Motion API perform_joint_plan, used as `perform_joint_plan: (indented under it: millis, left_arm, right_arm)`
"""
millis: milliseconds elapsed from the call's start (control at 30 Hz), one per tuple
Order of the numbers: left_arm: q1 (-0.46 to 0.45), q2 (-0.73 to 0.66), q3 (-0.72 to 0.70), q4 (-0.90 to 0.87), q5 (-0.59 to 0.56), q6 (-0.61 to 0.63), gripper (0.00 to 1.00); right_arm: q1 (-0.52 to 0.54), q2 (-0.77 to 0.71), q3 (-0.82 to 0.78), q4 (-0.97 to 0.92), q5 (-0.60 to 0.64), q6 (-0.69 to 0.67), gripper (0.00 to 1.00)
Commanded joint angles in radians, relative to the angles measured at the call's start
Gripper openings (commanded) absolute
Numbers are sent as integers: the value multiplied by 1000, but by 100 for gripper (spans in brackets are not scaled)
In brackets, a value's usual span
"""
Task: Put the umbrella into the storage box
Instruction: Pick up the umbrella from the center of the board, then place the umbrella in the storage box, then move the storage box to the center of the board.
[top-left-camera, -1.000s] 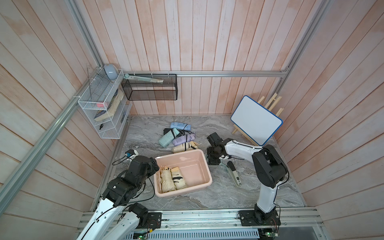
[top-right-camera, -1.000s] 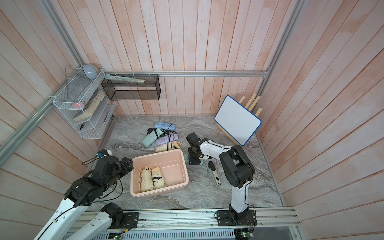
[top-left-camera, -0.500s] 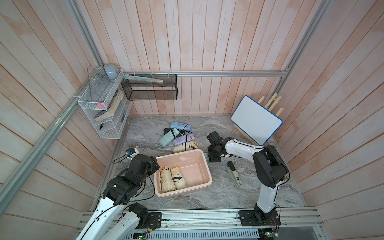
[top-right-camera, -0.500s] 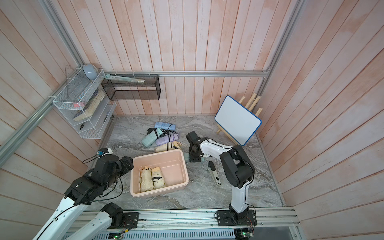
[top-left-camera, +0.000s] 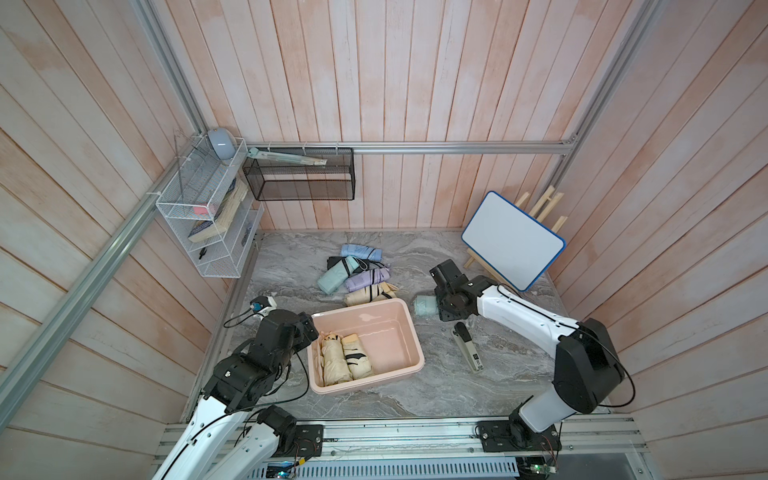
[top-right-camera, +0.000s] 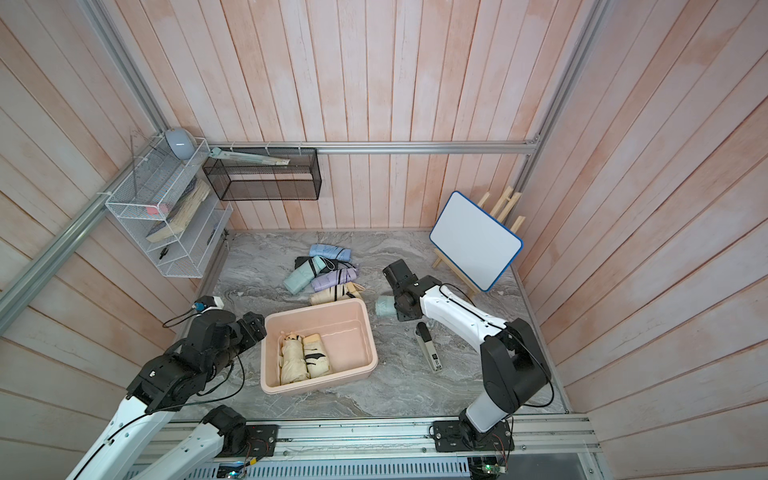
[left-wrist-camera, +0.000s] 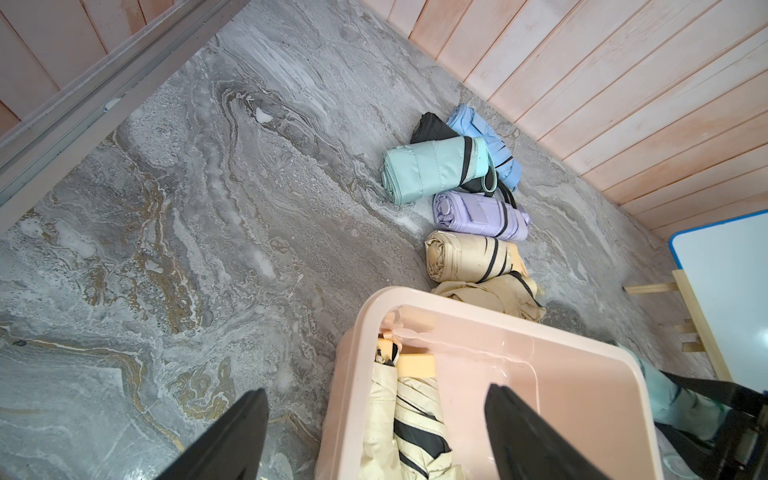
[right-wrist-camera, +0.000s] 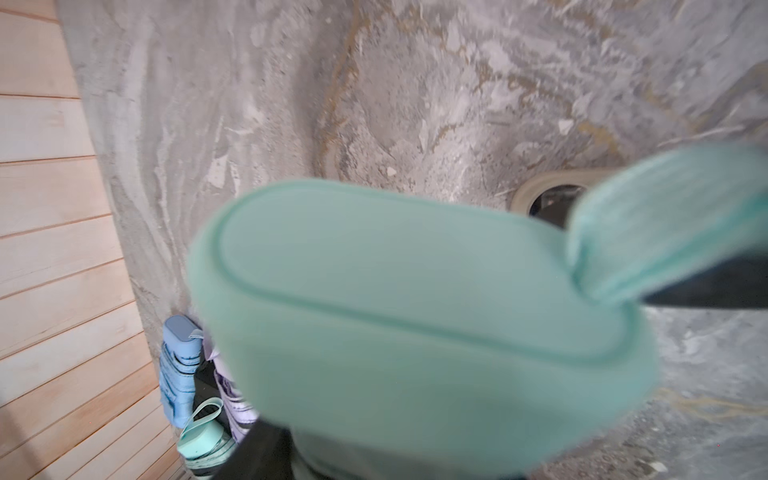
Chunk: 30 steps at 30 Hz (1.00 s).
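The pale pink storage box (top-left-camera: 374, 380) (top-right-camera: 324, 380) (left-wrist-camera: 498, 324) sits at the table's front middle with two cream umbrellas (top-left-camera: 345, 361) lying inside. To its right, my right gripper (top-left-camera: 436, 308) (top-right-camera: 395, 308) is shut on a mint green folded umbrella (top-left-camera: 424, 306) (top-right-camera: 384, 307), which fills the right wrist view (right-wrist-camera: 415, 311), blurred. My left gripper (top-left-camera: 309, 328) (left-wrist-camera: 376, 432) hangs open over the box's left edge, nothing between its fingers. Several more folded umbrellas (top-left-camera: 357, 274) (left-wrist-camera: 457, 199) lie in a pile behind the box.
A black-and-white stapler-like object (top-left-camera: 467, 347) lies right of the box under my right arm. A whiteboard on a wooden easel (top-left-camera: 513, 241) stands at the back right. A white wire rack (top-left-camera: 203, 220) and a black mesh basket (top-left-camera: 301, 178) hang on the walls.
My right gripper's jaws have closed in on the mint umbrella, whose end now shows beside the gripper. The left arm has stayed in place.
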Motion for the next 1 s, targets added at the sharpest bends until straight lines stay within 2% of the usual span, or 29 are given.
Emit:
perform_joint_plan:
  millis: [0, 100, 233, 300, 433, 667, 967]
  left_arm:
    - [5, -20, -4, -19, 5, -18, 88]
    - [4, -28, -21, -29, 10, -25, 88]
    - [5, -30, -48, -13, 45, -45, 86]
    - [5, -27, -55, -25, 48, -65, 83]
    - [5, -15, -70, -37, 61, -75, 82]
    - [4, -12, -111, -13, 123, -73, 74]
    - [4, 12, -165, 73, 201, -29, 59]
  right_arm:
    - [7, -87, 12, -71, 146, -113, 27]
    - [6, -159, 4, -23, 184, -272, 27]
    - [8, -244, 2, 41, 174, -469, 27]
    - [10, -269, 23, 59, 145, -586, 26]
    - [25, -282, 90, 58, 63, -723, 24]
    - [149, -199, 254, 17, -57, -880, 24]
    - [352, 45, 524, -132, -119, -1006, 25]
